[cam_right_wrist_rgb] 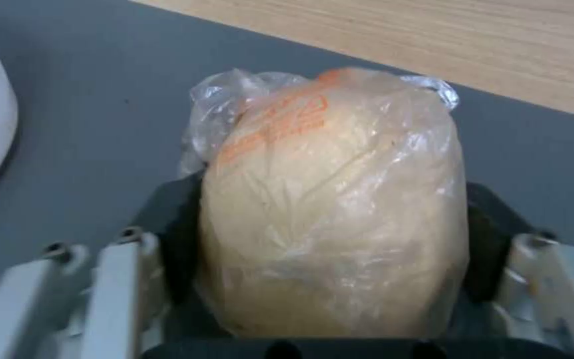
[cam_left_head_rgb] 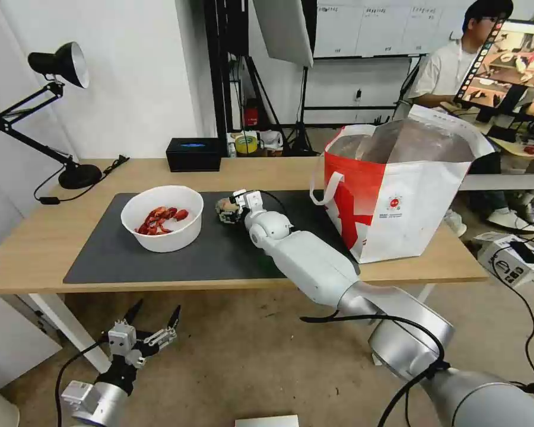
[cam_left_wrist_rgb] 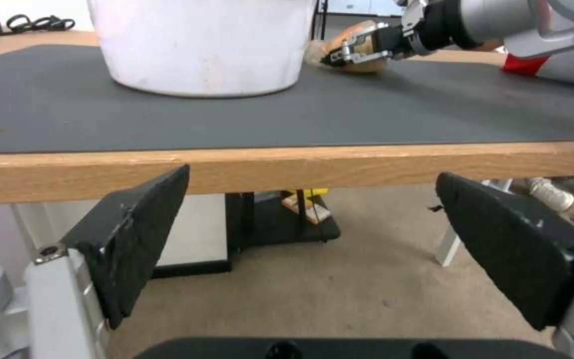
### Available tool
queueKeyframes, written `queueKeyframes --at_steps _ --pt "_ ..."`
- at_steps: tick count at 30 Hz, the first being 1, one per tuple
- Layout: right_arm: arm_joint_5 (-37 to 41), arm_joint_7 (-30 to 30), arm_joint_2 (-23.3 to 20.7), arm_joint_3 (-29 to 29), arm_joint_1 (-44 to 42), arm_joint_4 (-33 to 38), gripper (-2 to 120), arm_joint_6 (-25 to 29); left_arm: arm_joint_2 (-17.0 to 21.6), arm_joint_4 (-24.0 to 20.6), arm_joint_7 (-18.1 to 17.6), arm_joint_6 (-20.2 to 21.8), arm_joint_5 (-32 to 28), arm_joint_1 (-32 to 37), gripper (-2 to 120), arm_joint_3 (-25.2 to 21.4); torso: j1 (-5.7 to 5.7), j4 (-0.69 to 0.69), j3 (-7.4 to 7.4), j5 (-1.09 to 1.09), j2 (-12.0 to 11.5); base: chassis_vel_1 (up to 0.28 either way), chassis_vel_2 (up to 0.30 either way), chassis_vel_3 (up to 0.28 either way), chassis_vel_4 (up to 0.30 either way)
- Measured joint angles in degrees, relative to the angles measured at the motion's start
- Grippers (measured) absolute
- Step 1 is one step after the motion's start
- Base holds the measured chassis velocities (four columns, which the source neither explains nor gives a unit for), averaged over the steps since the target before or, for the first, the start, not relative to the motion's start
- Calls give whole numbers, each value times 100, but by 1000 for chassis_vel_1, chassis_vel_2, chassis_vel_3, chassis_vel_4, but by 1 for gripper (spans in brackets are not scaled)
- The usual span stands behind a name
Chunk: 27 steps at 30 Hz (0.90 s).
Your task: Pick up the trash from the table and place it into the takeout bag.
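Between end effector [cam_right_wrist_rgb: 327,259] pads: bagged lump [cam_right_wrist_rgb: 330,199], base hidden

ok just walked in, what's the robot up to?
Clearing trash off the table into the takeout bag. The right gripper is out over the grey mat, its fingers closing around the bagged beige lump, which sits low at the mat beside the bowl. The bowl of red shellfish scraps stands on the mat. The left gripper hangs open below the table's front edge, idle.
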Motion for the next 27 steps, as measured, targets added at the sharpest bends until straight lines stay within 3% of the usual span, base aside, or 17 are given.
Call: queueKeyframes --at_steps 9,11,15,19,27 --pt "48 -7 -66 13 -127 213 39 -46 -19 -43 0 -6 10 34 100 3 0 0 0 0 0 0 0 0 0" --pt "64 9 -137 26 -191 394 28 -30 -5 -76 -3 -6 8 38 100 -2 0 1 0 0 0 0 0 0 0" --pt "59 105 -291 30 -283 748 19 73 3 -102 -8 -6 6 51 100 -14 0 0 1 0 -1 0 0 0 0" --pt "-157 414 -828 -9 -556 1700 9 499 -2 -110 -12 -20 9 101 100 -23 0 1 0 0 0 0 0 0 0" --pt "-424 598 -1885 262 -1063 3293 9 1366 -7 -165 -34 -33 15 138 100 37 0 0 0 2 0 0 0 0 0"
